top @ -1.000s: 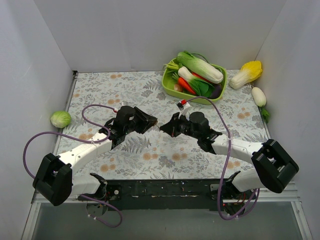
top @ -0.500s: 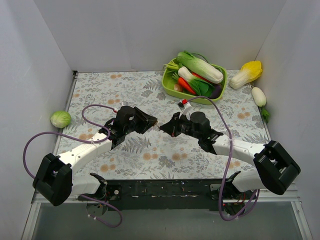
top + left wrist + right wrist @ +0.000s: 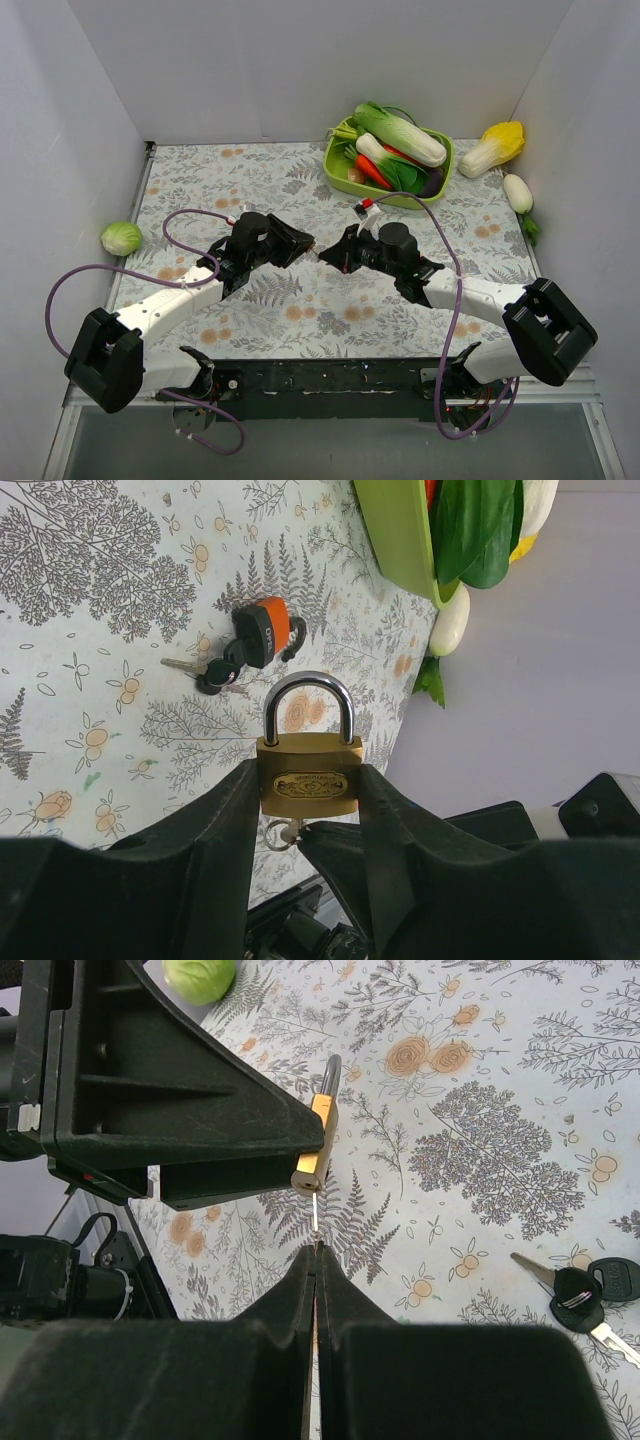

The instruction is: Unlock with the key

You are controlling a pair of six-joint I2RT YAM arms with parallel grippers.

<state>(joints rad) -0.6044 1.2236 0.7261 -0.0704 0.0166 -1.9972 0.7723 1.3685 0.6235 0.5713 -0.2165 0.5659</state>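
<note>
Evidently the left gripper [image 3: 303, 244] clamps the brass padlock [image 3: 310, 780] by its body, shackle free and keyhole end turned toward its partner, so the lock cannot twist. Opposite, the right gripper [image 3: 316, 1252] is pinched closed on the key [image 3: 315, 1216]; only its silver blade shows, tip at the lock's base, aligned for turning. Other black-headed keys [image 3: 585, 1292] lie on the table [image 3: 200, 170] beside an orange padlock [image 3: 265, 632]

Looking like a robot test booth; white panels [image 3: 300, 60] boxing in a cloth-covered table [image 3: 200, 175]; plastic vegetables [image 3: 405, 135] lying about; cabled arms [image 3: 165, 305] sitting on a rail [image 3: 330, 378].
</note>
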